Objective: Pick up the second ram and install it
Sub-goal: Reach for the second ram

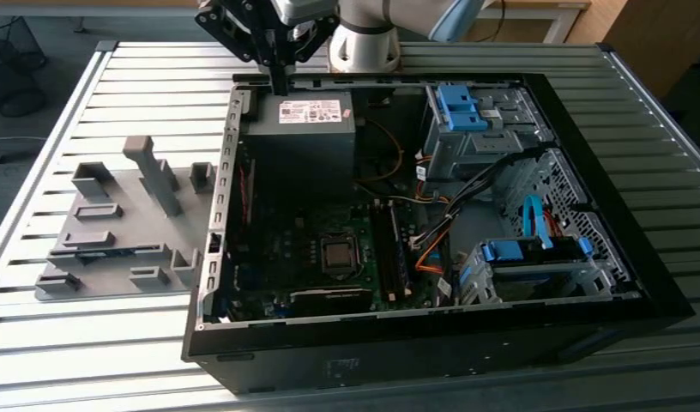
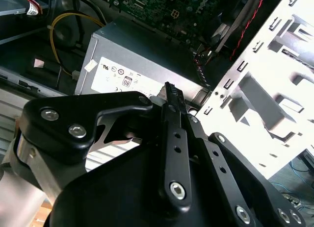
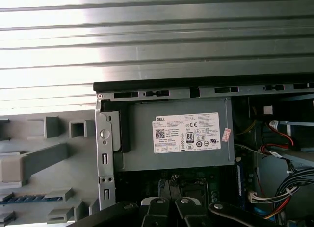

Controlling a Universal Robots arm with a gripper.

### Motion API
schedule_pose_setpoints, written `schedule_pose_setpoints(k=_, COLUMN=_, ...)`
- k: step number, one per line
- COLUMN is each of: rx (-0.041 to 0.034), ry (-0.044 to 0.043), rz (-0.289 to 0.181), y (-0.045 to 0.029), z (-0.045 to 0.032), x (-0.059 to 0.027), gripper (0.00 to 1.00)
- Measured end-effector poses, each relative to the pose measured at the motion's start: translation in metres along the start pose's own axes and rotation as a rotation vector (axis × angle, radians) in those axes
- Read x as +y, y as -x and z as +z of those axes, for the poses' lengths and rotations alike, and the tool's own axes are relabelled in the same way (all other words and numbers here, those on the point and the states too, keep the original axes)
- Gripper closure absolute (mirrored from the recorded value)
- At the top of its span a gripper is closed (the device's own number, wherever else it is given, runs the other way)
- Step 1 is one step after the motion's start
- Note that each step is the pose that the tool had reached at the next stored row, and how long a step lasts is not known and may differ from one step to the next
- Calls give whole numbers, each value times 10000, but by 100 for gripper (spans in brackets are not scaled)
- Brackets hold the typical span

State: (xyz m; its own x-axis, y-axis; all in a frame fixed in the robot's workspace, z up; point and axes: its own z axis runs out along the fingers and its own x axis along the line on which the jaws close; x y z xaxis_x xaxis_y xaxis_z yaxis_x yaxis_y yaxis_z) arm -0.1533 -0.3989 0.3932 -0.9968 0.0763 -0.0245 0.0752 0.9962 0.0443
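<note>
The gripper [image 2: 171, 97], with its black linkage bars and silver screws, sits closest in the second wrist view. Its fingers are drawn together with nothing between them. In the exterior view the gripper [image 1: 279, 81] hangs over the far rim of the open computer case [image 1: 442, 352], just above the corner of the grey power supply [image 1: 298, 129]. That box's white label shows in both wrist views, and the first wrist view looks straight down on the power supply [image 3: 171, 134], with the gripper [image 3: 172, 205] in front of it.

The second ram [image 3: 32, 198] stands on its long edge in a slot of the grey holder tray [image 3: 73, 173]. It shows there as a thin blue strip outside the case. In the exterior view the ram [image 1: 99, 252] rests in the tray [image 1: 121, 215] on the slatted metal table [image 1: 155, 77]. It is well apart from the gripper, off to the exterior view's left and nearer that camera.

Inside the case lie the green motherboard [image 1: 316, 249] and blue drive-bay clips [image 1: 459, 107] (chunky plastic, not the board stick).
</note>
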Motion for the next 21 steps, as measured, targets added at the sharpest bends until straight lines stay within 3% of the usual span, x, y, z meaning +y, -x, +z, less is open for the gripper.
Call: schedule_pose_setpoints(k=21, rx=0, ry=0, rz=-1, y=-73, z=-1, x=-6, gripper=90)
